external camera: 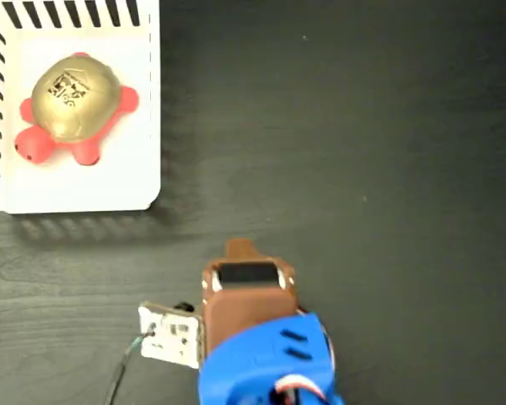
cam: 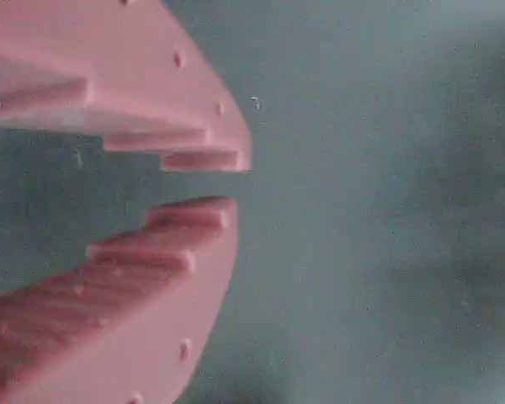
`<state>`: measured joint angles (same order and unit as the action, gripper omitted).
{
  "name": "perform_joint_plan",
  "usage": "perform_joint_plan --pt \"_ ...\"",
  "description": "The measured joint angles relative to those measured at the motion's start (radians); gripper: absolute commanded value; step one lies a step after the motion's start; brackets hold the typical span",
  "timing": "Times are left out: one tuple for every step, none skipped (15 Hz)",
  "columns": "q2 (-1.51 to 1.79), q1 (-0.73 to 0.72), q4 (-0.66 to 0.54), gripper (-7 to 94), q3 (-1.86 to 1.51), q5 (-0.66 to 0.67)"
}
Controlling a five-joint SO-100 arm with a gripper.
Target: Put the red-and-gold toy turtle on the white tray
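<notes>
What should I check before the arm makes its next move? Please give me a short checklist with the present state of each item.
1. The red-and-gold toy turtle lies on the white tray: ok, in the fixed view its whole body is inside the tray edges.
2. Turtle is upright, gold shell up: ok.
3. The gripper holds nothing: ok, the wrist view shows only dark table between its fingers.
4. Gripper is clear of the tray: ok, in the fixed view the arm is below the tray, apart from it.
5. Jaws fully open: not ok, only a narrow gap shows.
6. Turtle sits stable, will not slide: cannot tell.
</notes>
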<state>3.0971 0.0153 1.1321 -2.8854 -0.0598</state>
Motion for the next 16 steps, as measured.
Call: perform_joint_plan --pt "0.017 0.0 0.0 0 -0.025 -0.005" --pt "0.038 -0.003 0.006 0 -0.028 -0.005" --pt "0.064 -0.009 0.028 0 -0.031 -0.011" --pt "0.098 -0.012 0.069 0 -0.038 -0.028" --pt "0.126 -0.012 0.104 0 -0.044 -0.038" --pt "0.141 -0.012 0.12 0 -0.046 -0.041" --pt "0.146 -0.017 0.123 0 -0.046 -0.037" --pt "0.146 -0.025 0.123 0 -0.046 -0.031" --pt "0.146 -0.028 0.123 0 -0.046 -0.031" --pt "0.146 -0.028 0.123 0 -0.046 -0.031" --pt "0.146 -0.018 0.123 0 -0.046 -0.034" --pt "0.146 -0.015 0.123 0 -0.046 -0.04" --pt "0.146 -0.015 0.123 0 -0.046 -0.041" --pt "0.146 -0.015 0.123 0 -0.046 -0.041" --pt "0.146 -0.015 0.123 0 -0.046 -0.041" --pt "0.146 -0.015 0.123 0 -0.046 -0.041"
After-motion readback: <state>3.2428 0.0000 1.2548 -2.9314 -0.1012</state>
